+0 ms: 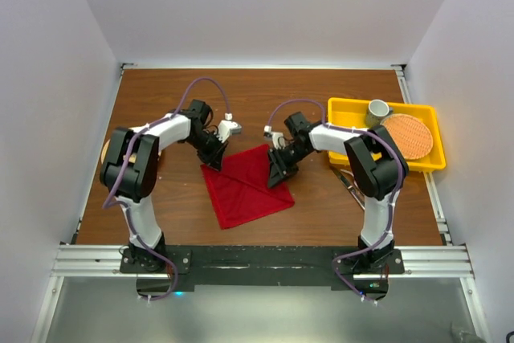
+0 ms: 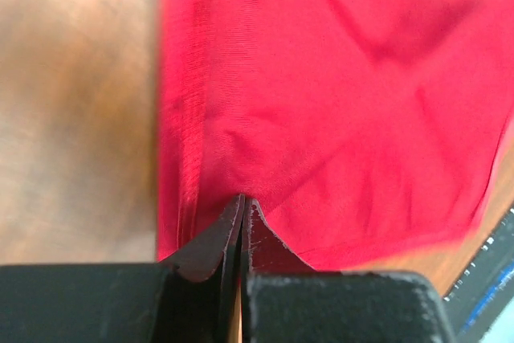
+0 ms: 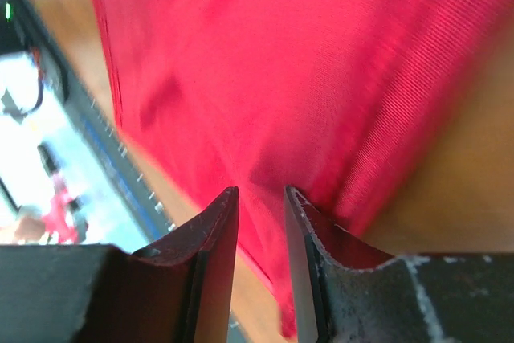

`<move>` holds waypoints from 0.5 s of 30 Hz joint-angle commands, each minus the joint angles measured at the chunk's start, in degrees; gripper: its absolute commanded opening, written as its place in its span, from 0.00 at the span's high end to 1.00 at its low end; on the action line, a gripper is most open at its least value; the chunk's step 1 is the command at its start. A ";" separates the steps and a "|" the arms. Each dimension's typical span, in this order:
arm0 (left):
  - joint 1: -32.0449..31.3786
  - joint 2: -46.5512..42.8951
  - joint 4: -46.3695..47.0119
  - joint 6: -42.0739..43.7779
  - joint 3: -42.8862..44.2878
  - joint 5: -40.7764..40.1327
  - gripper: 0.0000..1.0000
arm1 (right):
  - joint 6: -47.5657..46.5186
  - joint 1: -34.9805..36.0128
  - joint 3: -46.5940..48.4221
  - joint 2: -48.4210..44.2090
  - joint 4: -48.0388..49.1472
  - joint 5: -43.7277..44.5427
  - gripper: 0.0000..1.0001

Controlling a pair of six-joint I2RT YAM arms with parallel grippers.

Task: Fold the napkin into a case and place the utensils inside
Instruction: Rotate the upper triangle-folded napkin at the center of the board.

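Note:
The deep-red napkin (image 1: 245,190) lies as a broad diamond on the brown table, with a fold line across it. The case is not in view. My left gripper (image 1: 214,160) sits at the napkin's left corner. In the left wrist view its tips (image 2: 242,200) are pressed together on the cloth's edge (image 2: 337,102). My right gripper (image 1: 279,174) stands over the napkin's right edge. In the right wrist view its jaws (image 3: 262,192) stand a narrow gap apart, with red fabric (image 3: 305,78) in and beyond the gap. Slim silver utensils (image 1: 351,183) lie by the right arm, partly hidden.
A yellow tray (image 1: 345,110) at the back right holds a cup (image 1: 378,110) and a round orange woven mat (image 1: 407,136). White walls close the table on three sides. The arms' mounting rail (image 1: 257,259) runs along the near edge.

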 commanded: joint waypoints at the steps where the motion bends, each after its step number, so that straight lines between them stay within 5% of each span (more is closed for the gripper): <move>1: 0.41 2.40 1.34 4.04 5.06 -0.05 0.90 | 2.55 4.59 -3.77 -4.93 0.26 -4.10 0.64; 8: 2.34 -1.99 -1.92 3.44 9.64 13.83 0.78 | 5.00 -1.28 2.63 -8.54 -0.97 -8.59 0.49; 15: 0.68 -1.66 16.16 -9.65 8.67 15.96 0.59 | 5.71 -6.48 9.66 -4.53 1.14 0.44 0.46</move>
